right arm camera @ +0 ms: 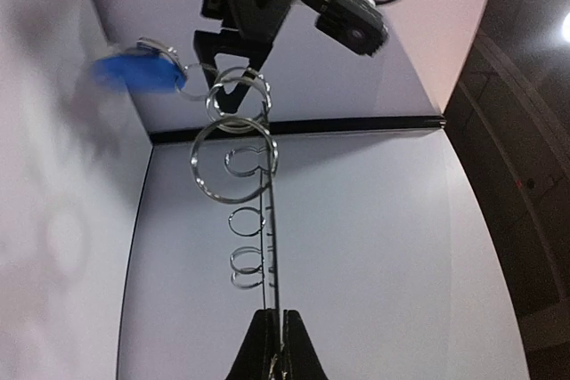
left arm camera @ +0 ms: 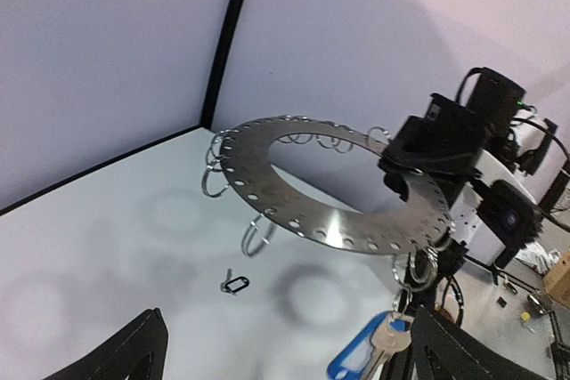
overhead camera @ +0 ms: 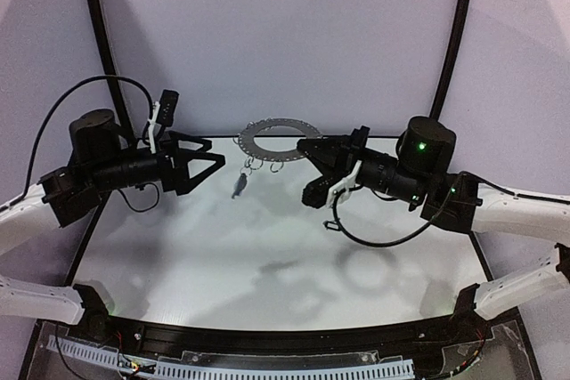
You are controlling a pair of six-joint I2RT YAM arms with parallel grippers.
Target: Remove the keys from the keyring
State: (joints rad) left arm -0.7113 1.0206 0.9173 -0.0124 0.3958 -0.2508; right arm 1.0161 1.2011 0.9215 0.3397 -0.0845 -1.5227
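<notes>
The keyring [overhead camera: 279, 139] is a flat grey disc fringed with wire loops, held level in the air. My right gripper [overhead camera: 307, 146] is shut on its right rim, and its wrist view shows the keyring [right arm camera: 272, 246] edge-on between the fingers. The blue-headed key [left arm camera: 374, 349] dangles from chained loops under the disc, close to my left gripper's right finger [left arm camera: 450, 349]. It also shows in the top view [overhead camera: 239, 184] and, blurred, in the right wrist view [right arm camera: 142, 70]. The black-headed key [left arm camera: 234, 284] lies on the table, apart from the keyring. My left gripper [overhead camera: 216, 149] is open and empty, just left of the disc.
The white table [overhead camera: 178, 255] is bounded by black rails and pale walls. Several empty wire loops [left arm camera: 257, 238] hang from the disc's rim. A loose black cable [overhead camera: 356, 233] droops under the right arm.
</notes>
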